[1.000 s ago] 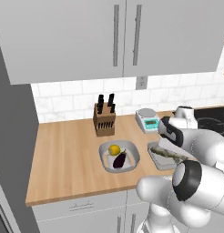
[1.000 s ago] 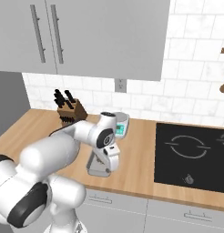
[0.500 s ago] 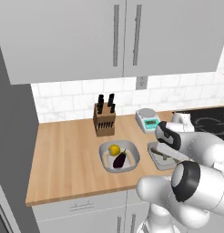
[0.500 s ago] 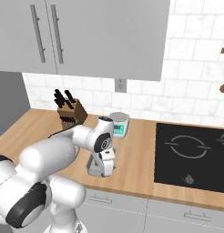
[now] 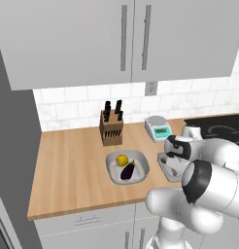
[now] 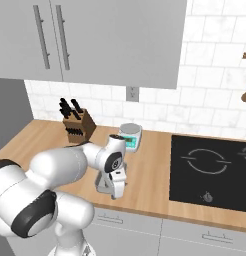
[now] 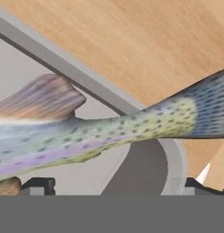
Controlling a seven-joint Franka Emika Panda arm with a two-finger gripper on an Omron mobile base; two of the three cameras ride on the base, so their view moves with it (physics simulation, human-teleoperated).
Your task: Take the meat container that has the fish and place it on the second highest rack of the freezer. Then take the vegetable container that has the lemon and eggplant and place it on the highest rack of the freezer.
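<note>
Now over the desk [image 5: 68,165], pincer [image 5: 171,163] hanging low above the fish tray [image 5: 166,168], jaws spread wide, nothing held.

Far to the left of the pincer: knife block [image 5: 111,128] upright near the tiled wall. Nearer on the left, well apart from the pincer: vegetable tray [image 5: 139,172] with lemon [image 5: 122,160] and eggplant [image 5: 128,170] lying side by side inside; not yet touched, second in line for the freezer.

Straight below the pincer: fish tray flat on the desk near the front edge, wrist covering most of it from both base views. Up close through the hand view: fish [image 7: 100,132] stretched across the tray, tail fin to one side, speckled body crossing over the grey rim [image 7: 63,68], bare wood past it. Dark finger tips [image 7: 37,184] low at either corner, seemingly straddling the fish and tray wall, though not surely touching either.

Behind the pincer and a little left: kitchen scale [image 5: 158,128]. To the right: black cooktop [image 6: 215,170], well apart.

Step in hand, by judgement: getting hold of the fish tray. Best done by settling one finger inside the wall and one outside, pinching the rim rather than the slippery fish. Worth keeping the tray level on the lift, so the fish cannot slide over the edge. Worth clearing the scale before swinging away toward the freezer.
</note>
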